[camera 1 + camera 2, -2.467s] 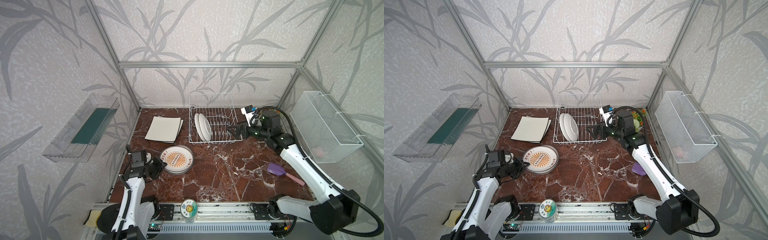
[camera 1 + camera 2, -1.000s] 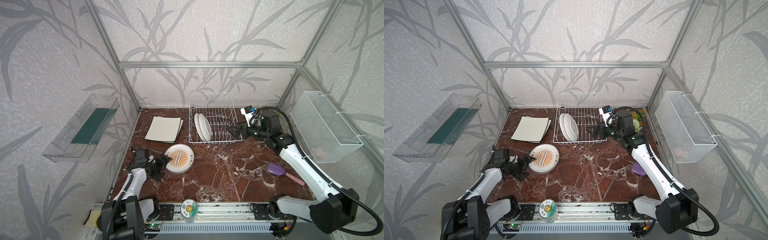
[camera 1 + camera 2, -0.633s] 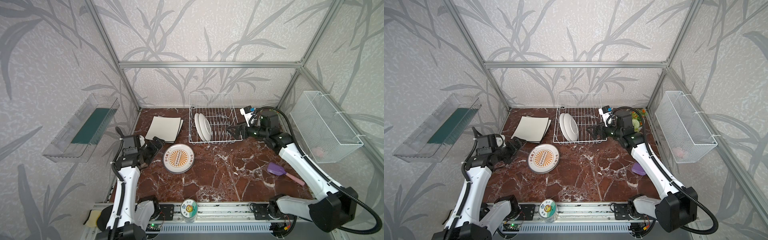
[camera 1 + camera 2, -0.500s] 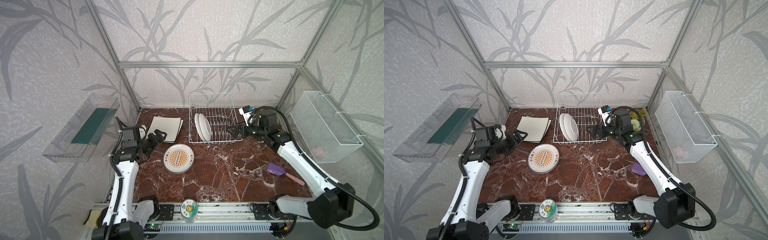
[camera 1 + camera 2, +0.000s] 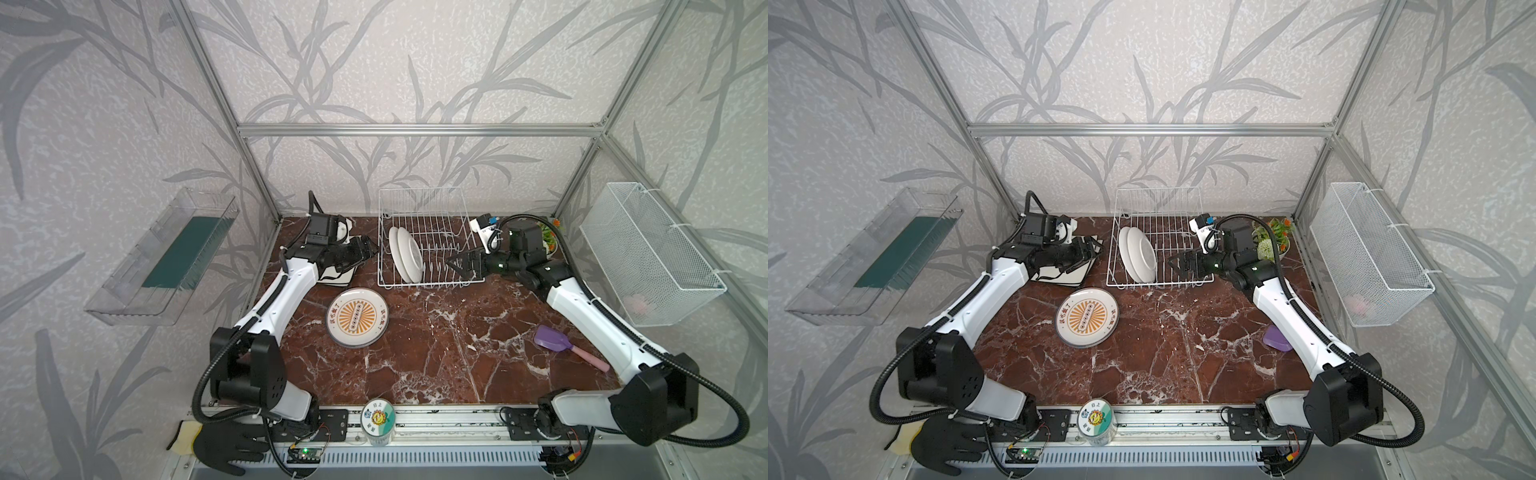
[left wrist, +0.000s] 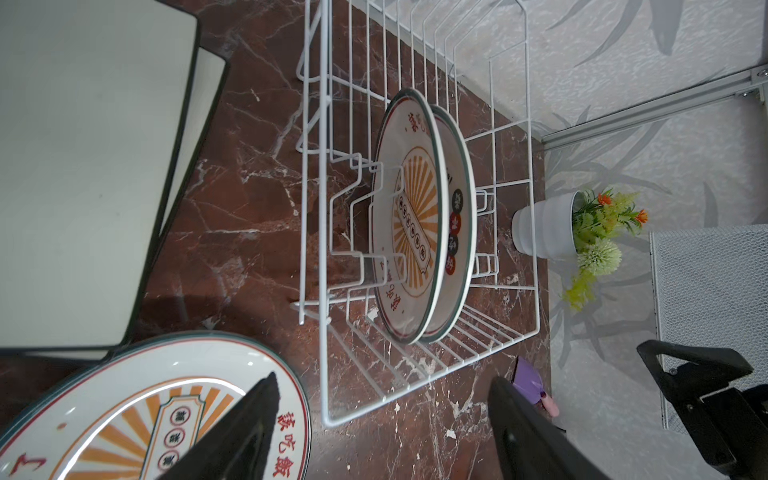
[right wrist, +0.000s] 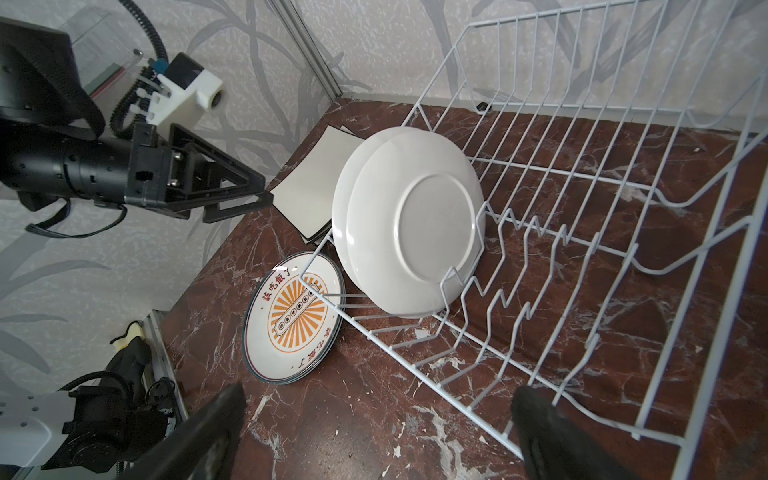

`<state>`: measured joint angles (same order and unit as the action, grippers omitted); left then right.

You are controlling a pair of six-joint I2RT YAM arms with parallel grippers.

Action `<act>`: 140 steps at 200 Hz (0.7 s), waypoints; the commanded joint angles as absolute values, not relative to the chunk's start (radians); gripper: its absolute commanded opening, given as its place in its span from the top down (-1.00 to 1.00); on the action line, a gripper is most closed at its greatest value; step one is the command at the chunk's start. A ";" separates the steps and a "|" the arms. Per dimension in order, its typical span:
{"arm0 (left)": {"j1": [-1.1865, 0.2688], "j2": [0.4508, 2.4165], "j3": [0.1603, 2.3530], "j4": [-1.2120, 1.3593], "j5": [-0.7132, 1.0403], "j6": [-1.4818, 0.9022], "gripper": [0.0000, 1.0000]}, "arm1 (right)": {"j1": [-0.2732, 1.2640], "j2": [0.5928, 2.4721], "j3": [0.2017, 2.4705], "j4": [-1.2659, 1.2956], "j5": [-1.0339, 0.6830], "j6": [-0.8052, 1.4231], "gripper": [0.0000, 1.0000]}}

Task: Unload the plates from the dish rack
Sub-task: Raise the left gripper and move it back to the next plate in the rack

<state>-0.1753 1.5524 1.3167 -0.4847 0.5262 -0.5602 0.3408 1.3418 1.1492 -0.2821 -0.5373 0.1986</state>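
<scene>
The white wire dish rack [image 5: 428, 245] [image 5: 1156, 249] stands at the back centre. Two round plates [image 5: 405, 253] [image 5: 1138, 253] [image 6: 424, 216] [image 7: 409, 237] lean upright together in its left end. A stack of round orange-design plates [image 5: 357, 318] [image 5: 1087, 316] lies flat in front of the rack. Square plates [image 5: 338, 274] [image 6: 83, 166] lie left of the rack. My left gripper [image 5: 365, 251] [image 6: 382, 378] hovers over the square plates, open and empty, pointing at the rack. My right gripper [image 5: 451, 264] [image 7: 380, 390] is open and empty at the rack's right front corner.
A purple scoop [image 5: 552, 338] lies at the right. A potted plant [image 5: 1271, 245] stands behind the right arm. A white mesh basket [image 5: 648, 253] hangs on the right wall, a clear tray [image 5: 166, 257] on the left wall. A round tin [image 5: 376, 417] sits at the front rail.
My left arm has lifted away from the stacked round plates and swung back toward the rack's left side, its jaws opening wide. The right arm has hardly moved.
</scene>
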 commanded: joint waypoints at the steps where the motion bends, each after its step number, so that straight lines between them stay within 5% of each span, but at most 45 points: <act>1: -0.201 1.626 1.395 -0.442 0.542 -0.560 -0.47 | 0.344 1.333 1.178 -0.276 -0.520 0.209 -0.98; 37: -0.219 1.741 1.466 -0.416 0.577 -0.587 -0.16 | 0.345 1.327 1.176 -0.287 -0.498 0.203 -0.98; 106: -0.245 1.844 1.569 -0.417 0.616 -0.607 0.13 | 0.344 1.331 1.174 -0.310 -0.465 0.176 -0.98; 140: -0.250 1.877 1.587 -0.421 0.617 -0.615 0.47 | 0.345 1.334 1.177 -0.314 -0.456 0.167 -0.98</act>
<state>-0.2432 1.8507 1.5555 -0.4259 0.6064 -0.6029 0.3408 1.3418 1.1492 -0.2989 -0.4706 0.1879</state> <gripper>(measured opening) 0.307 0.990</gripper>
